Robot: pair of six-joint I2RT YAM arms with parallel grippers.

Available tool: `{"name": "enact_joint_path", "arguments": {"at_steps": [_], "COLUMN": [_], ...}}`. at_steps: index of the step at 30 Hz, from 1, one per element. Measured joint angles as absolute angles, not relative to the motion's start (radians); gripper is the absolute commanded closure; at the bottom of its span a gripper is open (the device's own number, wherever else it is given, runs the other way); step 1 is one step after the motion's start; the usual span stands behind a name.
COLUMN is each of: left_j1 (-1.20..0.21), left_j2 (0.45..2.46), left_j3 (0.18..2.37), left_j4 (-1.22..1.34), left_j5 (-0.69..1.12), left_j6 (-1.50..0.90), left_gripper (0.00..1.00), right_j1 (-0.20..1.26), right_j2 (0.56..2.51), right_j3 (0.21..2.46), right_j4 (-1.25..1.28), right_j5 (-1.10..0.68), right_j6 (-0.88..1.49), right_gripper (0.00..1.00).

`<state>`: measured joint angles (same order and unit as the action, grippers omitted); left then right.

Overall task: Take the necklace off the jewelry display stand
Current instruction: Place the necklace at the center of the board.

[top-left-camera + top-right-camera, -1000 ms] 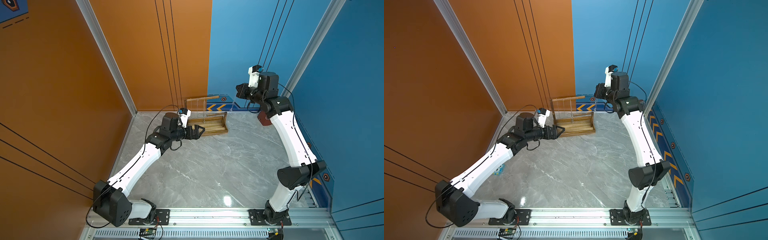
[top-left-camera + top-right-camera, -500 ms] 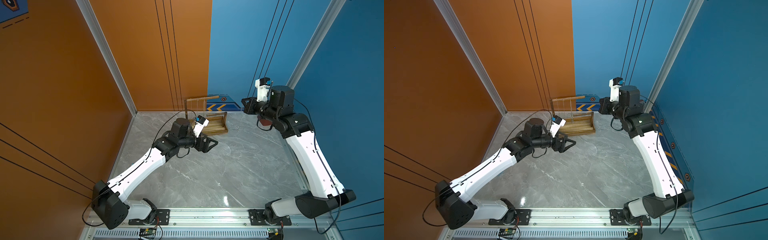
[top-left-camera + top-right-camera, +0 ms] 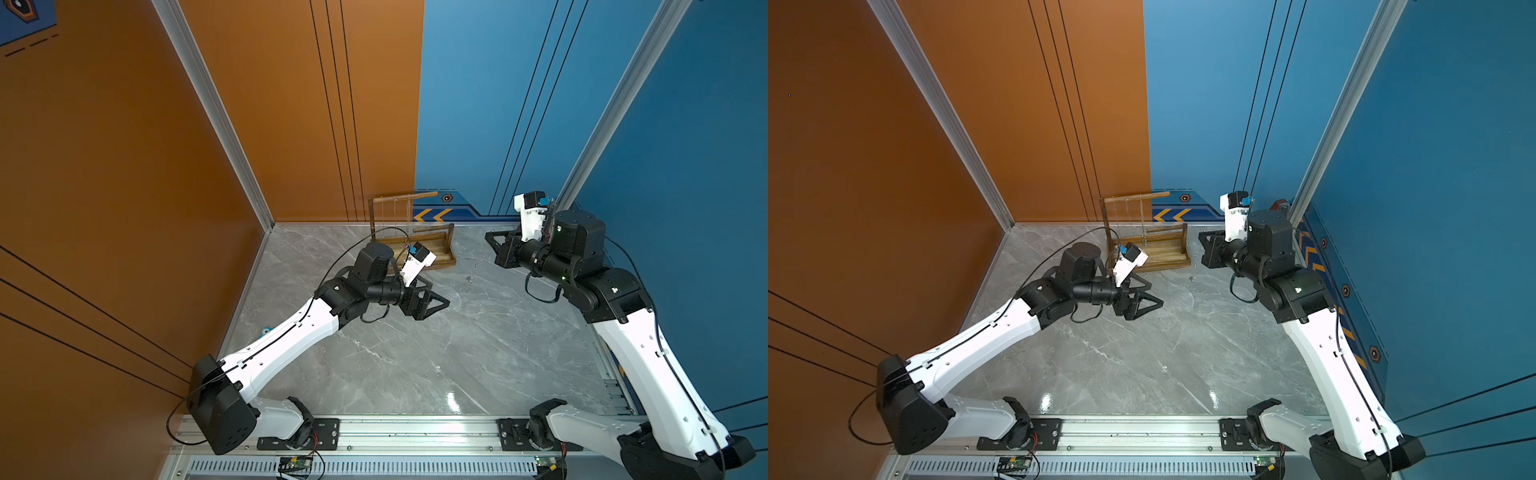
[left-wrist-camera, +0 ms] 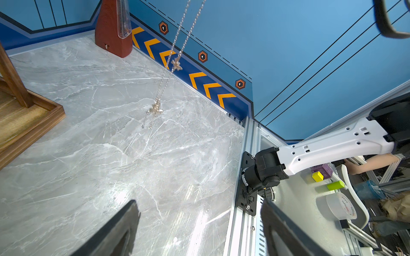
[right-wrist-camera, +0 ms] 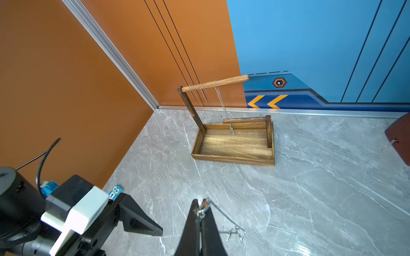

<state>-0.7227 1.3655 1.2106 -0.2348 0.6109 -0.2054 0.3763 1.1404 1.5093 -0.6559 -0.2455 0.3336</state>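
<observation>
The thin necklace [image 5: 235,231] hangs off the stand from my right gripper [image 5: 200,205], which is shut on its chain. Its small charms [image 4: 176,64] dangle in the air well above the grey floor, seen as a speck [image 3: 469,278]. The brown wooden jewelry display stand [image 5: 233,159] stands at the back wall in both top views [image 3: 432,253] [image 3: 1163,255], with other chains on its long crossbar [image 5: 215,83]. My right gripper [image 3: 490,239] is to the right of it. My left gripper [image 4: 198,206] is open and empty in front of the stand [image 3: 436,295].
A reddish-brown pyramid-shaped object [image 4: 113,28] stands by the blue wall behind my right arm. A small blue owl block [image 5: 115,192] lies by the orange wall. Walls close the back and both sides; a metal rail [image 3: 415,432] runs along the front.
My right arm has come down and away from the stand with the necklace. My left arm has drawn back from the stand toward the middle of the floor, its jaws narrowing slightly.
</observation>
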Motion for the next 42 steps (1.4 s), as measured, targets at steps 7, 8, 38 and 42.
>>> {"name": "enact_joint_path", "arguments": {"at_steps": [7,8,38,42], "left_j1": [-0.772,-0.777,-0.727,-0.691], "left_j2": [1.391,1.39,1.339,1.341], "left_j3": [1.209,1.201,0.916,0.908], "left_j4": [-0.212,-0.183,0.29,0.336], "left_j5": [0.569,0.562,0.493,0.518], "left_j6": [-0.207,-0.211,-0.394,-0.421], "left_gripper": [0.2,0.19,0.08,0.08], "right_j1": [0.424,0.431,0.632,0.652], "right_j2": [1.087,1.081,1.134,1.156], "right_j3": [1.44,1.432,1.411,1.425], "right_j4": [-0.663,-0.663,-0.667,-0.667], "right_j5": [-0.266,-0.268,-0.266,-0.262], "right_j6": [0.341,0.342,0.374,0.374], "right_gripper": [1.0,1.0,1.0,1.0]}}
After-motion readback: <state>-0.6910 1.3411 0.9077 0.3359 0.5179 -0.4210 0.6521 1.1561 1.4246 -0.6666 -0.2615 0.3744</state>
